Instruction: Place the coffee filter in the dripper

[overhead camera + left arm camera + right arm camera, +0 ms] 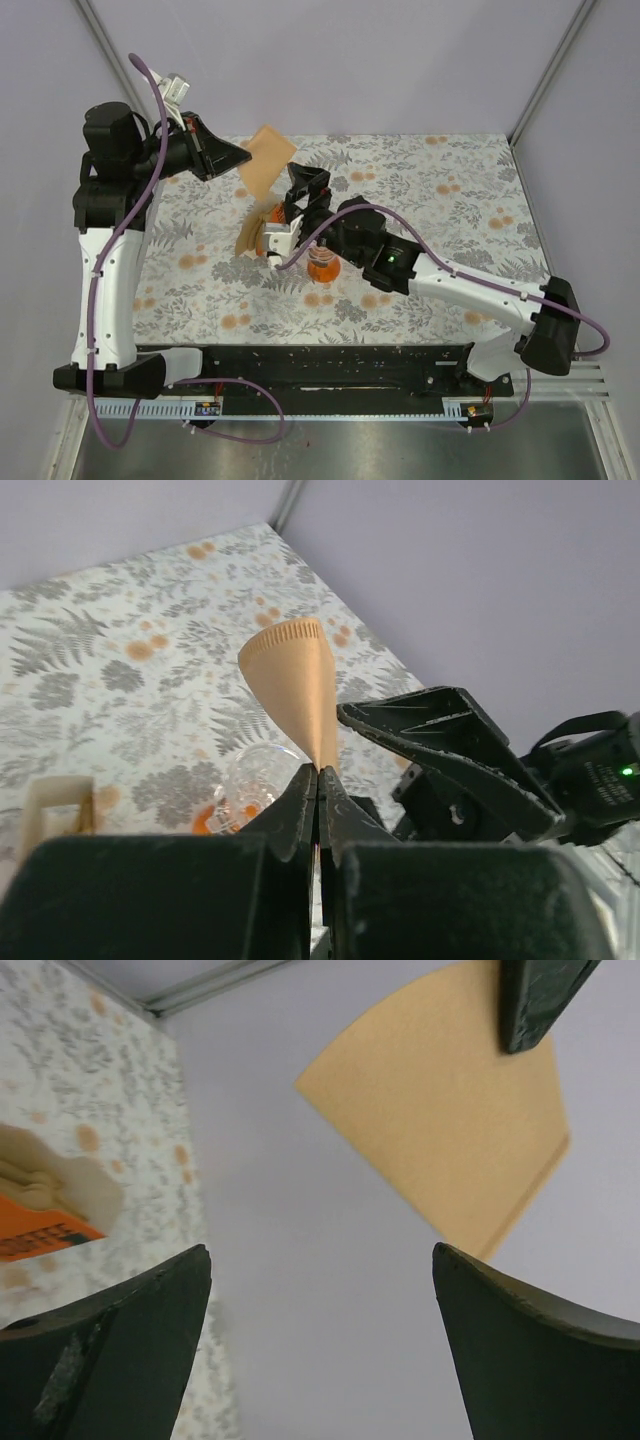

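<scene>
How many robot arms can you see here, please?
2. The left arm stands on the left, its tool pinching the coffee filter; the right arm reaches in from the right, its tool open facing that filter.

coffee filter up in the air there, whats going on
The left end effector holds the coffee filter pinched by one edge, raised above the table. The right end effector is open and pointed up at the filter without touching it. The dripper stands on the table under the right arm, and the filter is not yet in it.
</scene>
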